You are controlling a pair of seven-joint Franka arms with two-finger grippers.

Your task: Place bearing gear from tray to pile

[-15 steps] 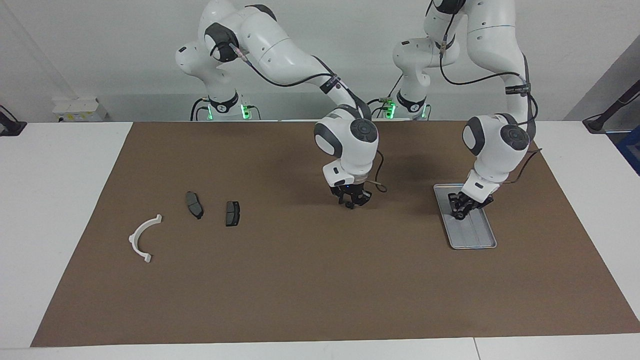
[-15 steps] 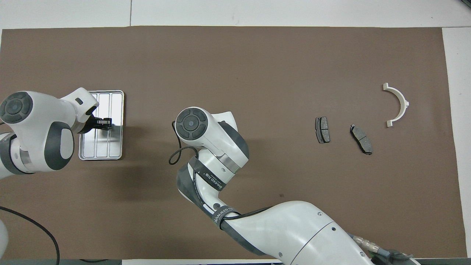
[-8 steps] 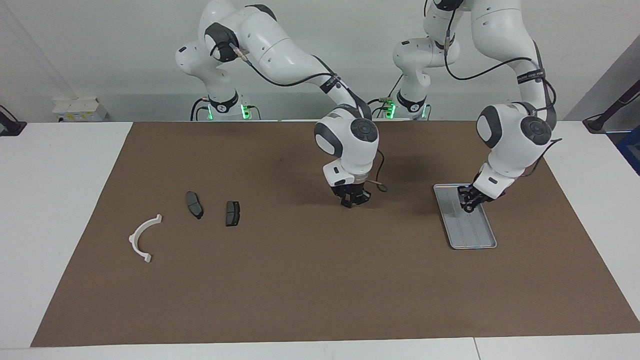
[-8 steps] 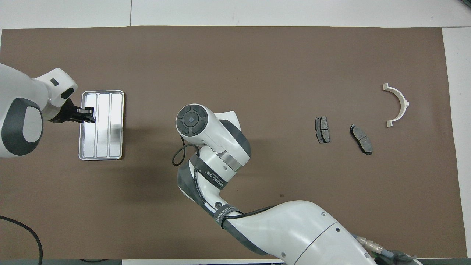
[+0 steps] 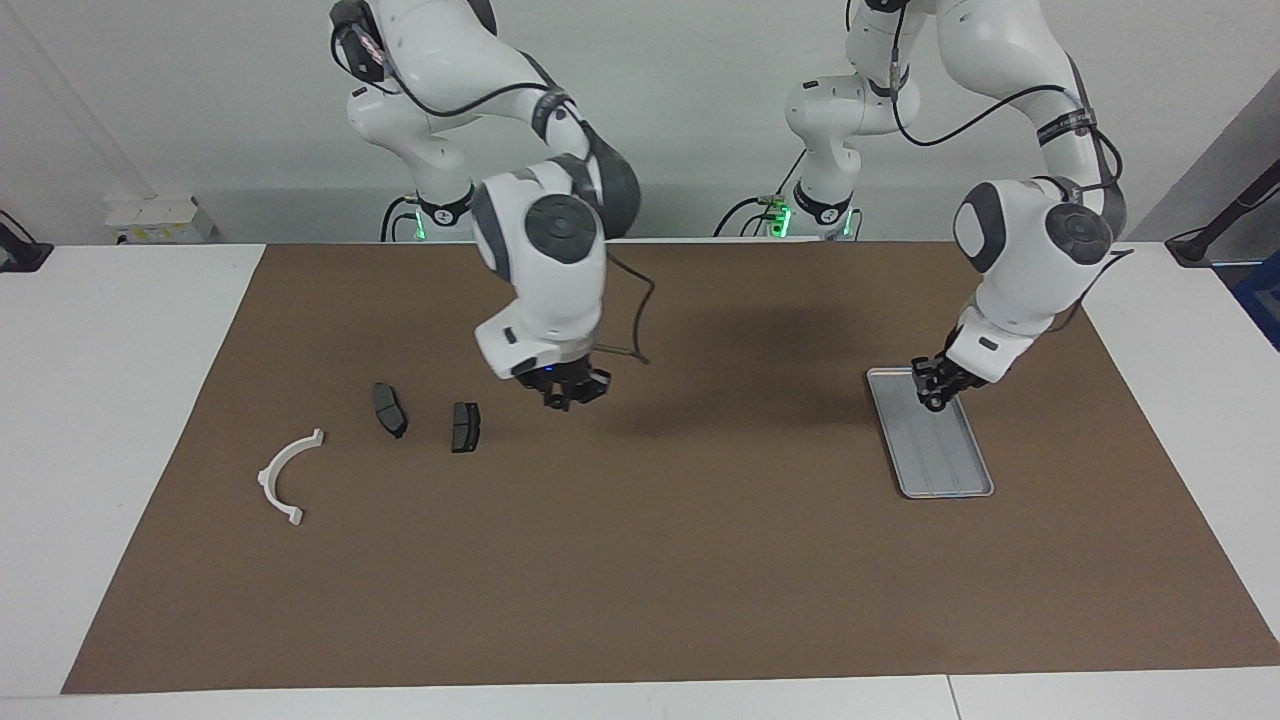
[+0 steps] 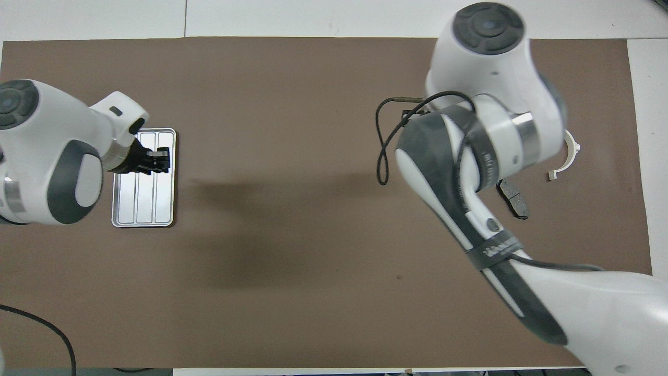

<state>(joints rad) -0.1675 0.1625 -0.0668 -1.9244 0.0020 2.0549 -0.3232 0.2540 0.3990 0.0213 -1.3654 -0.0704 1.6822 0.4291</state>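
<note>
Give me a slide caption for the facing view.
Right gripper hangs beside two brake pads; left gripper hangs over the metal tray.

You have a flat brown mat (image 5: pixel 640 560) covering the white table (image 5: pixel 100 400). At the frame's right lies a silver ribbed metal tray (image 5: pixel 950 478); at its left, a white half-ring plastic bracket (image 5: pixel 283 477) and two dark grey brake pads (image 5: pixel 389 409) (image 5: pixel 465 426). Both arms are white with dark grey joints, and their grippers (image 5: pixel 567 390) (image 5: pixel 931 388) are black.

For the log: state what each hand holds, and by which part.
Cannot be told: right hand over the brown mat, left hand over the flat silver metal tray, no part visible in either.
</note>
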